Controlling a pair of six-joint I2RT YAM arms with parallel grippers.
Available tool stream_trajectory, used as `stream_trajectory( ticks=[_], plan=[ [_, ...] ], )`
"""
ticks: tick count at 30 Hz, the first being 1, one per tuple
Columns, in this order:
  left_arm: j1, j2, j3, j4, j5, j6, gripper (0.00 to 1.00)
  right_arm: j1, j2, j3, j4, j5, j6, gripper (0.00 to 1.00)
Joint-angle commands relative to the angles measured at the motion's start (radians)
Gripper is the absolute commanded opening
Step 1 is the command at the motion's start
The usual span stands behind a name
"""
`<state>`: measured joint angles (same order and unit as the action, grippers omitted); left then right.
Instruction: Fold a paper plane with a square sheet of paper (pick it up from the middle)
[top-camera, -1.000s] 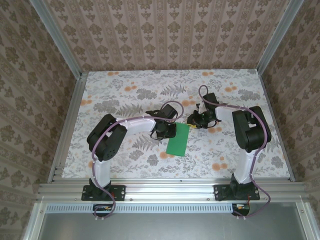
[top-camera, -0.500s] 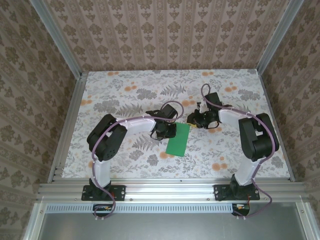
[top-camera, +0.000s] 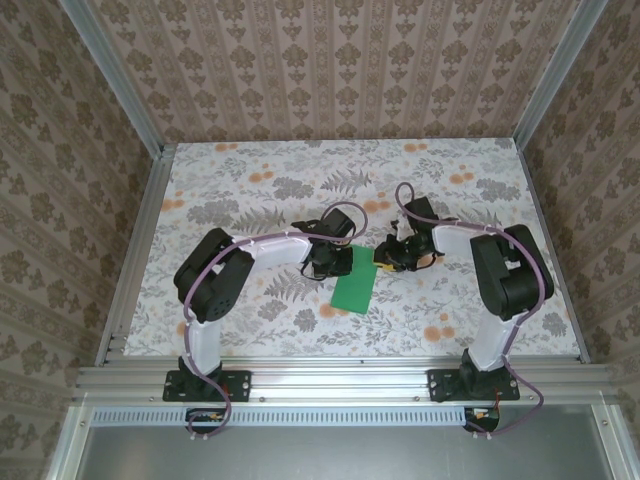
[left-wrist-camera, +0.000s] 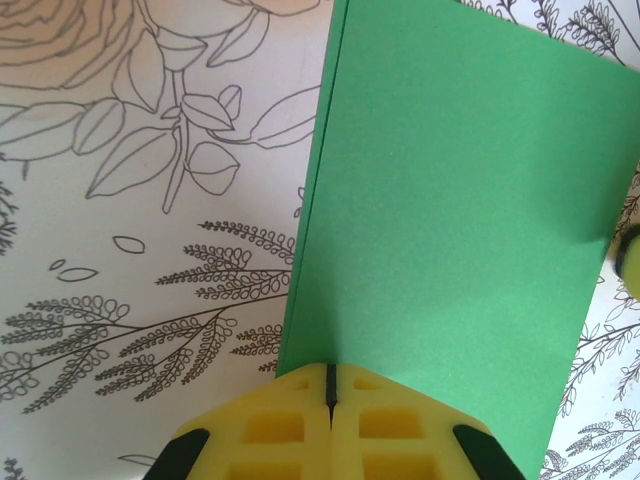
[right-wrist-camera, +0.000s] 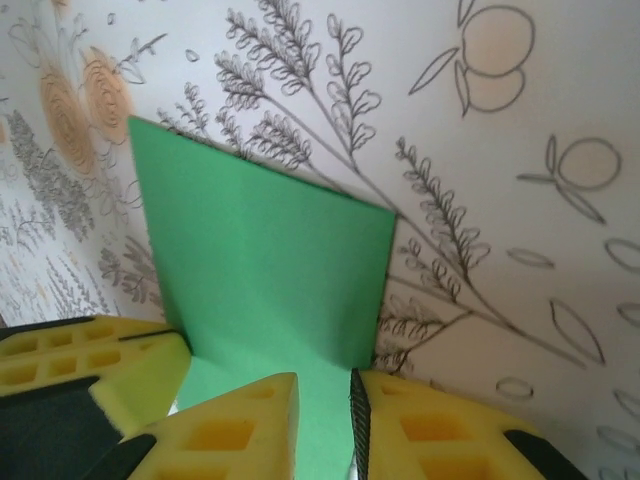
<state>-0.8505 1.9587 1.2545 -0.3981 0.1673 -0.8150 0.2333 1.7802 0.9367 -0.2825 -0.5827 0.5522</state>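
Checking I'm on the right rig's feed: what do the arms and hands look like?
The left arm and right arm match: black joint housings, white links, a purple cable looped along each. The left hand and right hand have bright yellow fingers with moulded square recesses, on black mounts.

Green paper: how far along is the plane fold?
Done: the green paper lies folded in half, a rectangle with a doubled edge in the left wrist view. In hand: the left tool, shut, sits at one end; the right tool, slightly open, straddles an edge. Left: nose and wing folds; no point yet.
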Motion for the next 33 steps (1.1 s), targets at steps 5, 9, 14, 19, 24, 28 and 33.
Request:
stream_trajectory(
  ticks=[5, 9, 14, 19, 24, 28, 33],
  plan=[
    [-0.012, 0.023, -0.02, -0.125, -0.027, 0.011, 0.05, 0.039, -0.096, -0.093, 0.082, -0.107, 0.077, 0.24],
    [-0.013, 0.023, -0.021, -0.123, -0.027, 0.01, 0.05, 0.055, -0.053, -0.133, 0.117, -0.055, 0.1, 0.24],
    [-0.015, 0.02, -0.023, -0.125, -0.029, 0.012, 0.05, 0.056, -0.022, -0.138, 0.07, -0.001, 0.068, 0.24],
    [-0.015, 0.02, -0.024, -0.126, -0.031, 0.011, 0.05, 0.066, -0.136, -0.149, 0.049, -0.042, 0.057, 0.24],
    [-0.015, 0.021, -0.026, -0.121, -0.034, 0.009, 0.05, 0.106, -0.173, -0.205, 0.123, -0.096, 0.109, 0.25],
    [-0.014, 0.029, -0.018, -0.119, -0.029, 0.01, 0.05, 0.125, -0.142, -0.243, 0.146, -0.046, 0.121, 0.25],
    [-0.016, 0.029, -0.017, -0.117, -0.028, 0.008, 0.05, 0.124, -0.083, -0.26, 0.144, -0.019, 0.106, 0.24]
  ],
)
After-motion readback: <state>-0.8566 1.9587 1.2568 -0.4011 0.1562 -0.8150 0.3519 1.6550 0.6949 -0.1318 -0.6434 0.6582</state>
